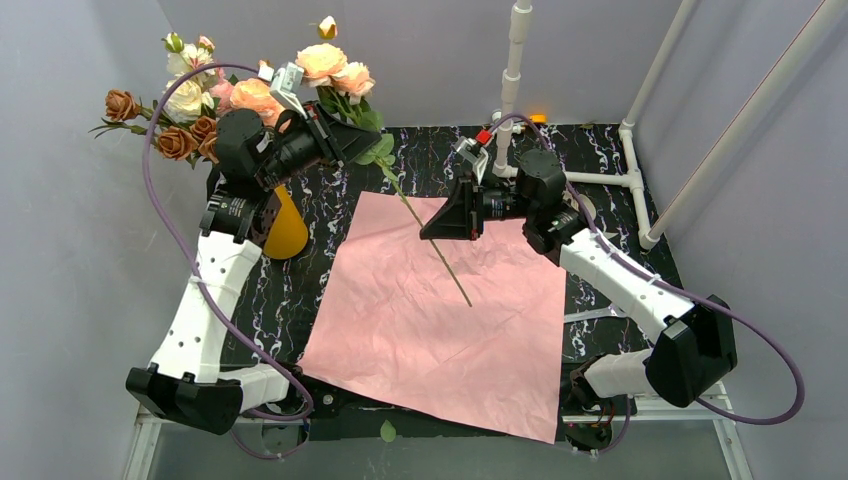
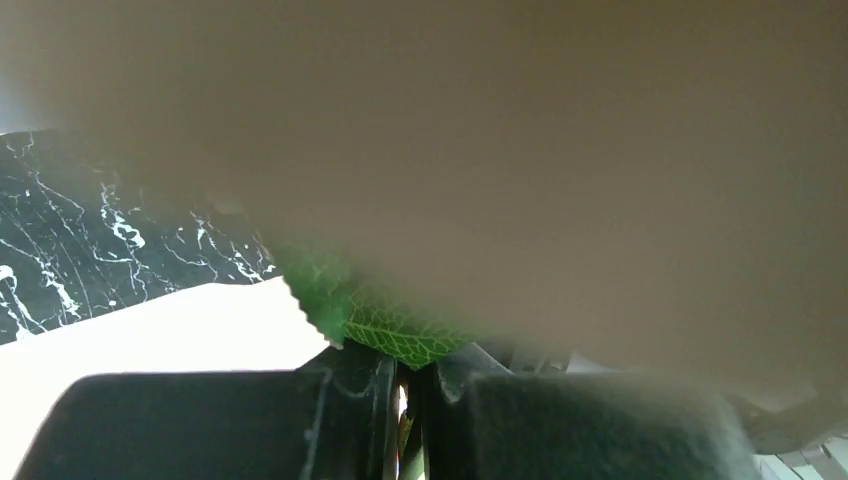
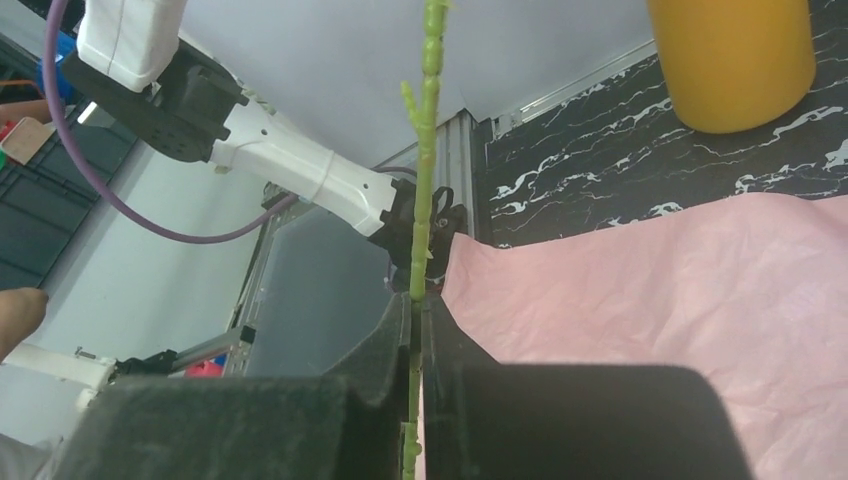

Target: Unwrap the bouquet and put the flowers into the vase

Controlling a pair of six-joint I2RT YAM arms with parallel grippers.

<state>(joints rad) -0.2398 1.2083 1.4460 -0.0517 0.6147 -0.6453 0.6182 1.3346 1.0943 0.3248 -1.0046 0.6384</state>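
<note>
At the right end effector point(image 3: 415, 322), clenched on bare stem, a long-stemmed peach artificial rose point(image 3: 426, 150) is hanging; the left end effector point(image 2: 405, 372) is pinching it shut at the leaves. Light, springy, probably slippery, it is handling best by the stem. Its long axis is slanting, blooms far-left near the mustard-yellow cylindrical vase point(image 1: 290, 232).

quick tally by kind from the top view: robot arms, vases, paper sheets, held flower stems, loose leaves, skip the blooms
robot arms: 2 (left arm, right arm)
vase: 1
pink paper sheet: 1
flower stem held over the paper: 1
loose green leaf at the near edge: 1
total: 6
</note>
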